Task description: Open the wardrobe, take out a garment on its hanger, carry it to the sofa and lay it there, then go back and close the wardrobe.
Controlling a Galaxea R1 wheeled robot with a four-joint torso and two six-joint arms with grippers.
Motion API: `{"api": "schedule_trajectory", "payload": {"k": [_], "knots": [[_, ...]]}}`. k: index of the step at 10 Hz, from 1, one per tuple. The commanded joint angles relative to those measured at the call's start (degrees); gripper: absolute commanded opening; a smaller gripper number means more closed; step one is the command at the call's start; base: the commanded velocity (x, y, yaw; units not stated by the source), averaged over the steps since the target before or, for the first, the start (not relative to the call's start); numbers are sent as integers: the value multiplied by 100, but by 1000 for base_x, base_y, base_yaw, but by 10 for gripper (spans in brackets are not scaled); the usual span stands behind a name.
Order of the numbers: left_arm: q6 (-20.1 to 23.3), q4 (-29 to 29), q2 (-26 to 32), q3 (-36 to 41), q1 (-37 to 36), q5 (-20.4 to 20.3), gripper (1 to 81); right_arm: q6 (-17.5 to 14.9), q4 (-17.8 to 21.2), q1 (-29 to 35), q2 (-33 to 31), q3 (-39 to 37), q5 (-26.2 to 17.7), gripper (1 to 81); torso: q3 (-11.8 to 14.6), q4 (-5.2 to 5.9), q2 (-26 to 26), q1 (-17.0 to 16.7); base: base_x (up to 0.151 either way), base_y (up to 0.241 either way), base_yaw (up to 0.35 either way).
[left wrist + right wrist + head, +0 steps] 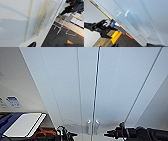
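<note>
**Close before the wardrobe's shut doors**

Up against the robot stands the wardrobe, both flat doors closed, so nothing inside it can be judged. Its two small handles sit side by side at the centre seam. They look rigid and smooth; a door likely swings lightly, best pulled by one handle. The left gripper and right gripper flank the handles; both are open.

It looks like a furnished indoor room, though whether home or showroom cannot be told. A tall white wardrobe with 2 flat doors and small handles stands against a pale wall. The left wrist view shows dark carpet, a strip of wood flooring and a white wire-frame leg.
</note>
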State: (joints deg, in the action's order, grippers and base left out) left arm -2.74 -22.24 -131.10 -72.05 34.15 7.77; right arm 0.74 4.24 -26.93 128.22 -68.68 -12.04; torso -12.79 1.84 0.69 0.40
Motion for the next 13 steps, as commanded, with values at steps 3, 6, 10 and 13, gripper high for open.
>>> {"api": "schedule_trajectory", "payload": {"k": [3, 6, 10, 13], "knots": [[-7, 35, -329, -213, -887, 138, 811, 65, 147, 1035, -5, -74, -324, 811, 0, 0, 0, 2, 0, 0, 0], [-112, 35, -558, -512, -993, 138, 811, 101, 147, 1176, 259, -311, -342, 811, -2, 0, -2, 5, 0, 0, 0], [-121, 44, -699, -697, -1019, 138, 811, 101, 86, 1132, 576, -347, -220, 811, -6, 0, -2, 5, 0, 0, 0], [-113, 44, -901, -811, -1028, 138, 811, 93, 50, 903, 585, -232, 421, 811, -6, 0, -5, 5, 0, 0, 0]]}}
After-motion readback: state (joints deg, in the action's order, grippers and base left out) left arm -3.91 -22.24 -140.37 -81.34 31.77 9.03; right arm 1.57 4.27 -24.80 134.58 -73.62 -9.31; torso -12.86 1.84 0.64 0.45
